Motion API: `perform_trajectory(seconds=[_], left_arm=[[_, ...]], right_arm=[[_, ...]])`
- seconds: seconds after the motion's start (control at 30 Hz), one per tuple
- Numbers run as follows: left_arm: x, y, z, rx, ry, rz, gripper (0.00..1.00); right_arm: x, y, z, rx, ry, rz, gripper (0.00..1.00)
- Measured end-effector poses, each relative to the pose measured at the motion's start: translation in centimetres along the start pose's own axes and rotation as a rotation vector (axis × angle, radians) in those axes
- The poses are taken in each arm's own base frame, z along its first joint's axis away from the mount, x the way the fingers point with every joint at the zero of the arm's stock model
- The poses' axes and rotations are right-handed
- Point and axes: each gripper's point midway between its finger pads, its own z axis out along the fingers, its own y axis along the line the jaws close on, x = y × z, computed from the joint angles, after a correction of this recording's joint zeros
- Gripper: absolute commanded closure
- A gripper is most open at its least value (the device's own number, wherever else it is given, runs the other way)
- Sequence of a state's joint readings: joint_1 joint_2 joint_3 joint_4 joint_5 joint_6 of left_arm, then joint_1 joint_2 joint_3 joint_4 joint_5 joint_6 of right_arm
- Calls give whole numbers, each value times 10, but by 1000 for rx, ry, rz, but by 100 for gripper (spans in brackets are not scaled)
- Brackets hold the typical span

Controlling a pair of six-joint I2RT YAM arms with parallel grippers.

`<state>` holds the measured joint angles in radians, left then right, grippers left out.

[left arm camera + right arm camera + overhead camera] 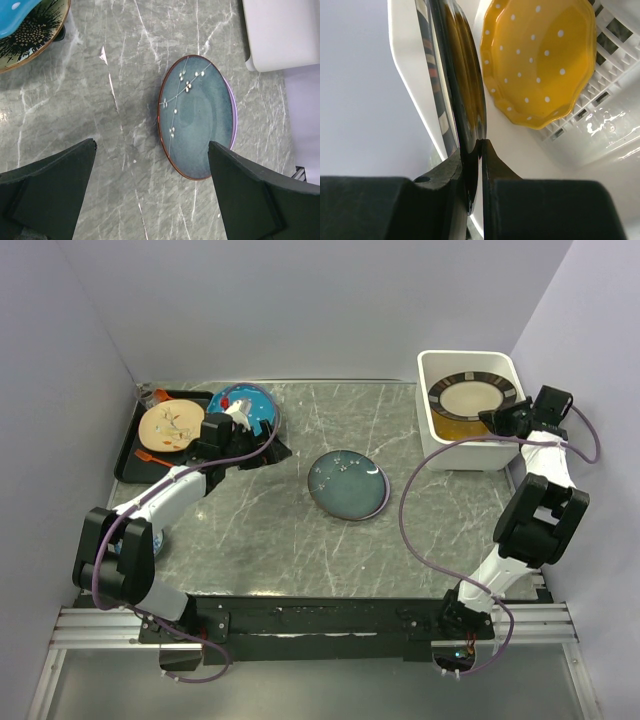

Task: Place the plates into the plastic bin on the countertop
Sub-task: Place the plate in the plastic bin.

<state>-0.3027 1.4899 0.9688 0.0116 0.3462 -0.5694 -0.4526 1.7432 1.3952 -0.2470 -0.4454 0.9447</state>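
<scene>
At the far right of the countertop [300,540], the plastic bin [470,458] stood open side up. Its long axis appeared to run near to far, though the overhead view did not settle this firmly. Inside it, the striped-rim plate [468,395] faced upward at a clear tilt, spanning most of the bin's width. The right gripper [476,145] was clamped on the right side of that plate's rim, one finger on each face (the wrist view showed the plate edge-on between them). Below it, the orange plate [540,65], white-dotted, lay face up on the ribbed floor of the bin.

At the centre of the countertop, well apart from the bin, the blue-grey plate [197,120] lay flat and face up. It rested on the lavender plate [233,115], of which only a thin edge showed on one side.

At the far left, the teal plate [243,405] lay face up just beside the black tray [128,465]. The tray carried one tan plate [170,425].

The left gripper [151,145] hung over bare countertop between the teal plate and the centre stack. Its fingers stood wide apart and held nothing.

Count: six plates, one of each kind named; one bin; one tray.
</scene>
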Motion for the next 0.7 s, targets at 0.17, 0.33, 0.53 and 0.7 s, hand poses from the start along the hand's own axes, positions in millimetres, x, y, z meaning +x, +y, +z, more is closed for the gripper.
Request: perform_trajectory(seconds=[0.17, 0.33, 0.53, 0.7], left_arm=[[0, -1, 0, 7, 1, 1, 1], [1, 0, 2, 7, 5, 0, 1], [3, 1, 3, 4, 10, -2, 1], [3, 1, 3, 4, 10, -2, 1]], right_arm=[[0, 4, 0, -3, -10, -8, 100], [0, 12, 3, -25, -31, -26, 100], [4, 27, 11, -74, -42, -58, 100], [12, 36, 19, -133, -40, -82, 100]])
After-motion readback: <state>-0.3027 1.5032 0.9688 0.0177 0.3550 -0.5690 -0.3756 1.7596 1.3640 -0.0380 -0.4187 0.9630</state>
